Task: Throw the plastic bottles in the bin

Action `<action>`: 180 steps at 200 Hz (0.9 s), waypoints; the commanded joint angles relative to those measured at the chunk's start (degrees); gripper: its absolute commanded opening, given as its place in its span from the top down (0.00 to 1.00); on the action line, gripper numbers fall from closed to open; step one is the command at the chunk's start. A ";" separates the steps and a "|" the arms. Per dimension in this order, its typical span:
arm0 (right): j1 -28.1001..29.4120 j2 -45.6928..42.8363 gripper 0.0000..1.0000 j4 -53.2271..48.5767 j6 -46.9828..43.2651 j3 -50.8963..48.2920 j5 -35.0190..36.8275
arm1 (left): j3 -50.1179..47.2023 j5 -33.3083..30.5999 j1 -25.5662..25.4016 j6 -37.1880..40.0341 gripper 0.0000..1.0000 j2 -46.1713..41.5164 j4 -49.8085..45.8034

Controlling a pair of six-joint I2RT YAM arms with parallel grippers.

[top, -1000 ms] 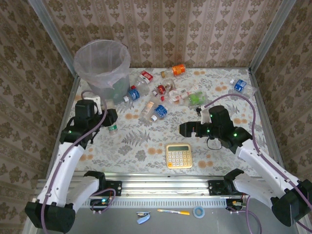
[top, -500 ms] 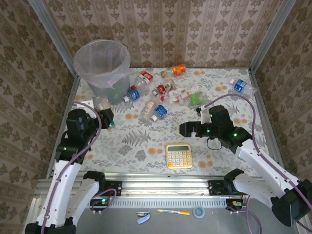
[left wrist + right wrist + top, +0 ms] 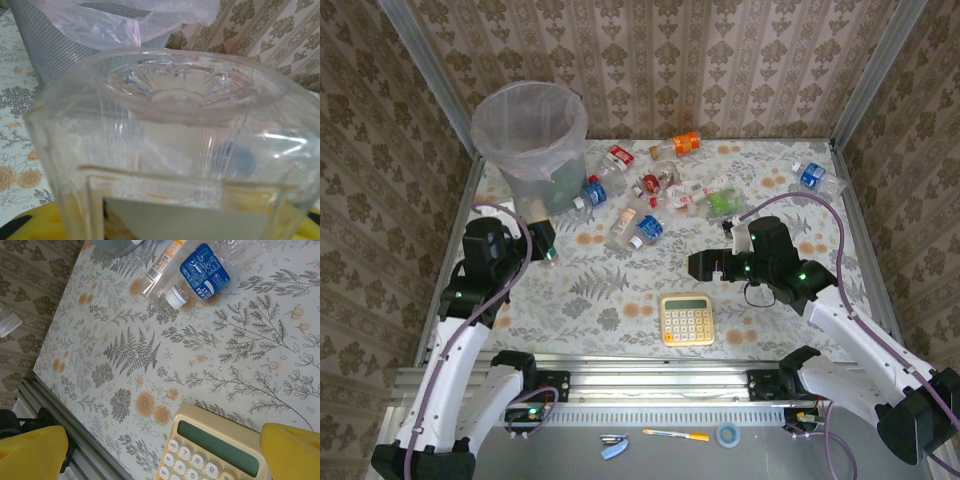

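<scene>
BACK LEFT: bin [image 3: 525, 180] fills the corner, left gripper [image 3: 546, 245] with its held bottle [image 3: 175, 125] just beside its wall | BACK CENTRE: loose bottles [image 3: 650, 228] crowd the table [image 3: 610, 290] | MIDDLE: bare, a clear lane between the arms | FRONT: calculator [image 3: 687, 320] sits near the right gripper [image 3: 694, 266], jaws spread

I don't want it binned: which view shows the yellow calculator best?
Top external: the whole calculator lies keys-up near the table's front edge. Right wrist crops it to its display end and top keys.
</scene>
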 commanded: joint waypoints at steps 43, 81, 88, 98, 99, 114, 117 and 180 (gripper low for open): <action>-0.22 1.21 0.00 1.16 0.16 -0.11 -0.73 | -6.67 -0.35 -0.14 -2.33 0.90 -7.01 -3.39; -0.14 1.31 0.00 1.22 0.21 -0.11 -1.00 | -9.98 -1.67 -0.14 -3.60 0.90 -9.75 -5.56; -0.18 1.31 0.00 1.20 0.18 -0.11 -1.09 | -10.49 -1.75 -0.14 -3.95 0.91 -9.91 -5.92; -0.22 1.31 0.00 1.17 0.01 -0.03 -1.09 | -11.28 -1.85 -0.14 -4.57 0.92 -10.11 -6.37; -0.19 1.31 0.00 1.18 -0.01 -0.03 -1.09 | -11.32 -1.81 -0.14 -4.62 0.92 -10.16 -6.38; -0.23 1.32 0.00 1.25 -0.35 0.03 -1.41 | -12.85 -1.47 -0.14 -5.96 0.92 -10.77 -6.39; -0.16 1.31 0.00 1.26 -0.29 0.06 -1.48 | -13.17 -1.45 -0.16 -6.20 0.92 -10.94 -6.30; -0.24 1.64 0.00 2.32 -0.71 0.31 -2.62 | -17.83 -1.39 -0.32 -9.04 0.93 -14.36 -6.48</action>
